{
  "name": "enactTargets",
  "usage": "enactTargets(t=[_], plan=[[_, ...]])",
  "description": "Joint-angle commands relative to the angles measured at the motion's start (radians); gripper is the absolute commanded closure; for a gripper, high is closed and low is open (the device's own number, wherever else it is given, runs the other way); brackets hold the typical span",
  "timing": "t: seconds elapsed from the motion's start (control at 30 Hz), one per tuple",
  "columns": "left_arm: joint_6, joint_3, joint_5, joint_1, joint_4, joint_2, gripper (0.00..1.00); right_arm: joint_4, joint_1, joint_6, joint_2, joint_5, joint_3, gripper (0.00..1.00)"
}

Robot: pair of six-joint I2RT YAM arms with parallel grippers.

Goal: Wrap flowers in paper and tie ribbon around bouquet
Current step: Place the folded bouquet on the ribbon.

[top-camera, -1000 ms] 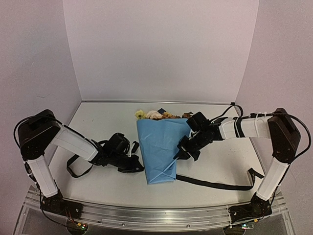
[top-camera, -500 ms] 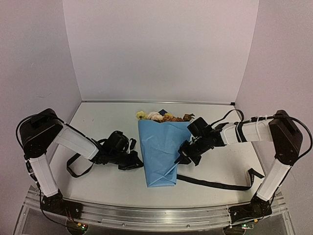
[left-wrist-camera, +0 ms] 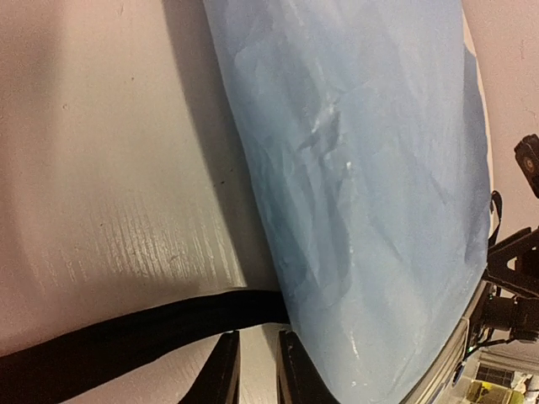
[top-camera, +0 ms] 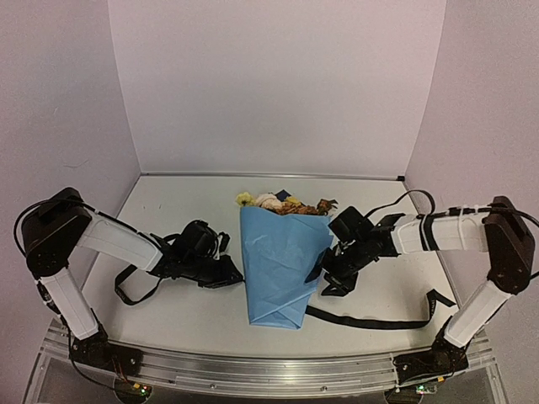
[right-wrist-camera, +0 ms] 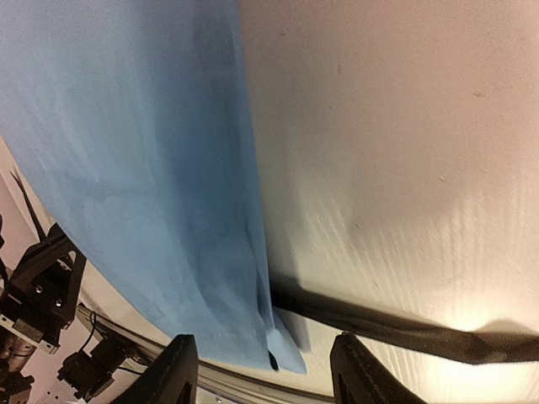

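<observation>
Bouquet [top-camera: 280,261] lies between left gripper [top-camera: 234,277] and right gripper [top-camera: 320,282], apparently touching neither.

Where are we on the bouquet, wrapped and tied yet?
Wrapping looks done: the flowers poke out of the folded paper cone. In hand: nothing; the left hand and right hand flank the cone, both empty. Left to do: the ribbon passes under the cone, its ends loose on the table, so the tying remains.

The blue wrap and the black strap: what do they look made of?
The wrap looks like thin matte paper: creases and wrinkles hold in it. The strap looks like flat, dull black fabric ribbon, lying limp; its weave is too blurred to confirm.
</observation>
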Motion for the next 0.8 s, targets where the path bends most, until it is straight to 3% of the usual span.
enactTargets(t=[0.0,0.1,0.33,0.57,0.77], plan=[[0.049,0.022,-0.031,0.002,-0.049,-0.088,0.78,-0.319,0.001,-0.134,-0.163,0.207,-0.010,0.35],[0.060,0.025,-0.048,0.002,-0.079,-0.125,0.75,-0.434,0.001,-0.134,-0.253,0.310,-0.038,0.30],[0.079,0.062,-0.064,0.002,-0.136,-0.179,0.69,-0.652,0.001,0.031,-0.378,0.466,-0.119,0.29],[0.048,0.056,-0.099,0.002,-0.169,-0.220,0.67,-0.662,0.001,0.222,-0.481,0.601,-0.276,0.25],[0.020,0.037,-0.142,0.002,-0.197,-0.248,0.66,-0.639,-0.043,0.231,-0.448,0.645,-0.313,0.13]])
